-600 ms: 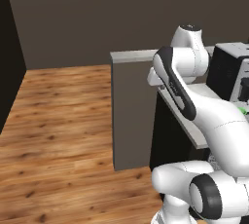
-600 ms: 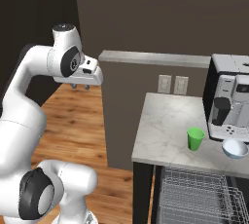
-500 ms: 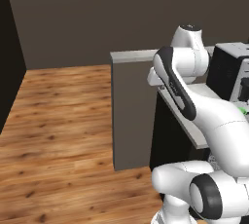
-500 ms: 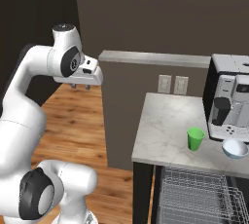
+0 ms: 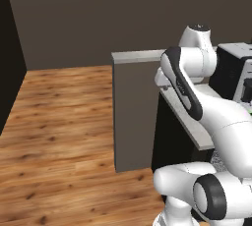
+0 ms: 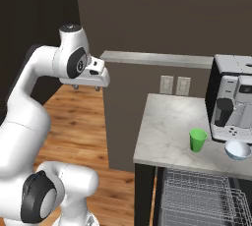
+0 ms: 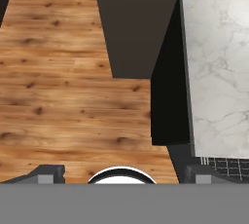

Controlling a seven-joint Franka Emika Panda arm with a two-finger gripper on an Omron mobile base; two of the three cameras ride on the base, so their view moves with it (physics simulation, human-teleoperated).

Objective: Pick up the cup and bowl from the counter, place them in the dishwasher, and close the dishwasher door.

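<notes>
The gripper (image 6: 86,87) is up high in the right base view, out over the wooden floor (image 6: 93,122) and well away from the counter (image 6: 167,131). Its jaws are wide open and there is nothing in them. In the hand view the two dark fingertips (image 7: 46,173) sit far apart at the bottom edge, one near 7 o'clock and one near 5 o'clock, with bare floor and a black cabinet front between them. The counter fills the 2 o'clock part of that view. In the right base view the cup (image 6: 198,139) stands upright on the counter, at about 4 o'clock from the gripper. The bowl (image 6: 237,149) sits on the counter too, near the cup, at about 4 o'clock from it. The bowl is just in front of the coffee machine (image 6: 234,97), which stands at the back of the counter. The dishwasher (image 6: 202,200) is below the counter edge, under the cup and bowl, and its silver wire rack shows. I cannot tell where the dishwasher door is. The grey wall (image 6: 147,58) with two sockets (image 6: 174,85) stands behind the counter.
</notes>
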